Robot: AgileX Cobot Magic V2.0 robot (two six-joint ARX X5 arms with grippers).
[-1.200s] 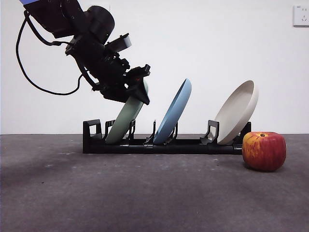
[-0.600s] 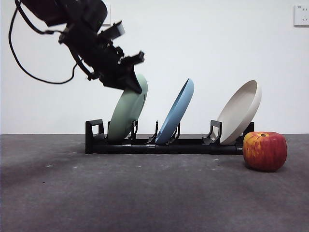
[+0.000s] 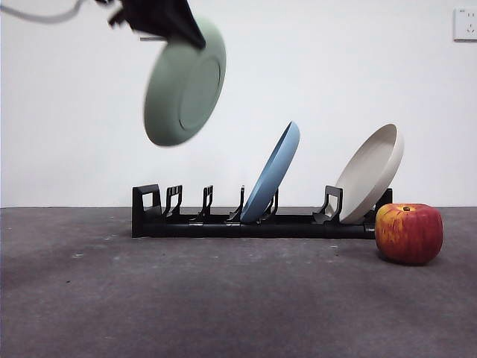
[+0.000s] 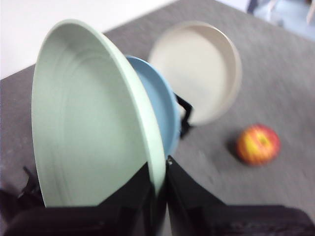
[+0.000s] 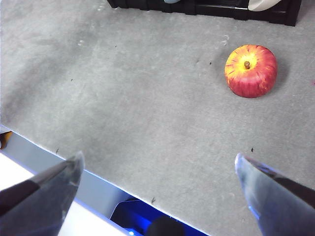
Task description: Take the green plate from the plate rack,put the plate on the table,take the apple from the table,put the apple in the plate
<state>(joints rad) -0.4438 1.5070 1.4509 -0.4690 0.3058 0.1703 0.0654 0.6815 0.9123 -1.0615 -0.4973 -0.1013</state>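
Grey table [image 3: 223, 298] with blue plate [image 3: 272, 173] racked, green plate [image 3: 185, 82] pinched aloft in left claw [image 4: 157, 189].

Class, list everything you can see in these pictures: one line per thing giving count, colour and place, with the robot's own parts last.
green plate: one, pale green, held in the air above the rack's empty end
blue plate: one, blue, leaning in the rack's middle
beige plate: one, beige, leaning at the rack's end near the apple
plate rack: one, black, on the table
apple: one, red and yellow, on the table beside the rack
table: one, dark grey
left gripper: black, shut on the green plate's rim
right gripper: open, above the table's edge
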